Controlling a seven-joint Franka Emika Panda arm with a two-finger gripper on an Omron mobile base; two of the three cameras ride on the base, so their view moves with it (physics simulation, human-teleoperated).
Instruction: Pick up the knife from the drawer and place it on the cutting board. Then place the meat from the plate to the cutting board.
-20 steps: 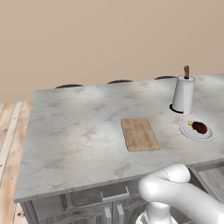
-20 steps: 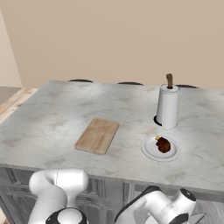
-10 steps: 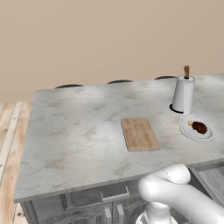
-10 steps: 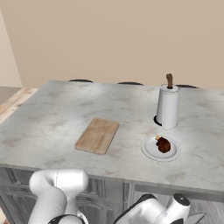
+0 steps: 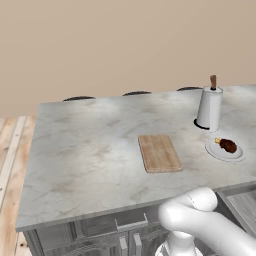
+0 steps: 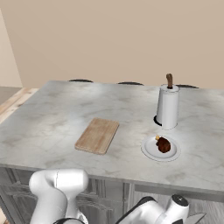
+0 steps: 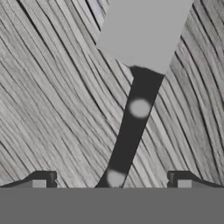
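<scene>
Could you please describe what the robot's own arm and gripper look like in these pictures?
The arm is glossy white, made of thick rounded tubular links with bulbous joints; no cables or markings can be seen on it. In the right base view a small dark disc sits on one rounded joint. The gripper shows two small fingertips, dark with a lighter grey face, squarish in shape.

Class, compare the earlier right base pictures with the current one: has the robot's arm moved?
Yes. Against the fixed counter edge, the arm's wrist has sunk lower and slid a little left.
</scene>
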